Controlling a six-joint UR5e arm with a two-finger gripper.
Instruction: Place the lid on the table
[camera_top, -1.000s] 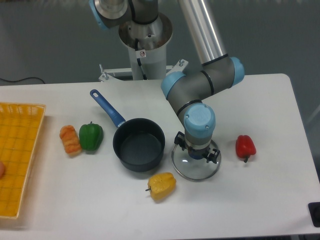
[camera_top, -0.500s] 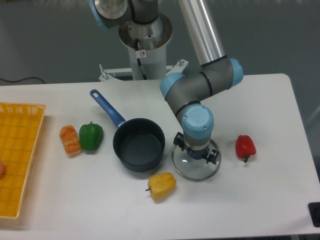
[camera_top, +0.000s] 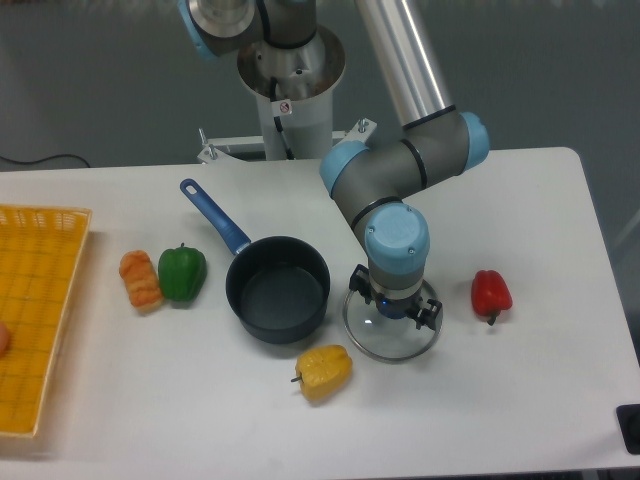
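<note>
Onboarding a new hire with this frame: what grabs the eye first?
The grey and blue arm dominates, reaching down at centre right with its tool over the glass lid, which lies on the white table. Just left sits the open dark saucepan with its blue handle. Bright peppers ring them: yellow in front, red right, green left.

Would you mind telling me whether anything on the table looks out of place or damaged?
Nothing stands out. The lid lies flat on the table beside the uncovered pot, with the end effector directly over it.
</note>
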